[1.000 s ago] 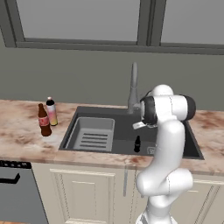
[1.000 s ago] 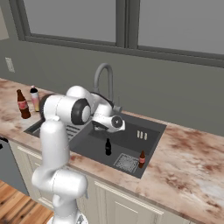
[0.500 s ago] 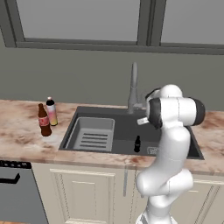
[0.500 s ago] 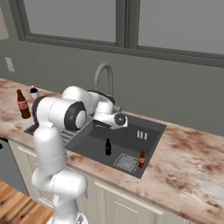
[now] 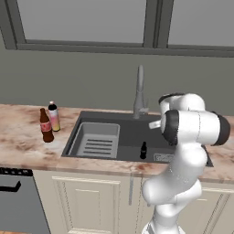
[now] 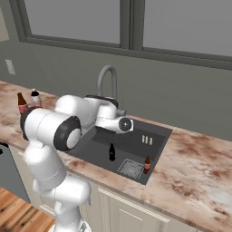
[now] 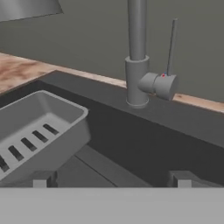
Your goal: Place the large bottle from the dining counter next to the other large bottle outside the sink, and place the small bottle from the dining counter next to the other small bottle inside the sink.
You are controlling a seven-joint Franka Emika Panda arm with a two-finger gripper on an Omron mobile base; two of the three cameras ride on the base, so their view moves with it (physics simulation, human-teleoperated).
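My gripper [image 7: 111, 178] is spread wide and empty; small black bottle [image 6: 112, 152], frame centre in the sink [image 6: 156, 134], looks light, rigid, slick, tippy — I'd pinch mid-body.

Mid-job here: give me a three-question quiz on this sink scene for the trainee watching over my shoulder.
1. True or false: the brown bottle and the pink white-capped bottle stand side by side on the counter, outside the sink.
2. Multiple choice: the small black bottle stands A) in the ribbed tray, B) upright on the sink floor, C) on the counter.
3. Fill in: the gripper has its jaws ____.

Key: 1 true; 2 B; 3 open, with nothing between them.
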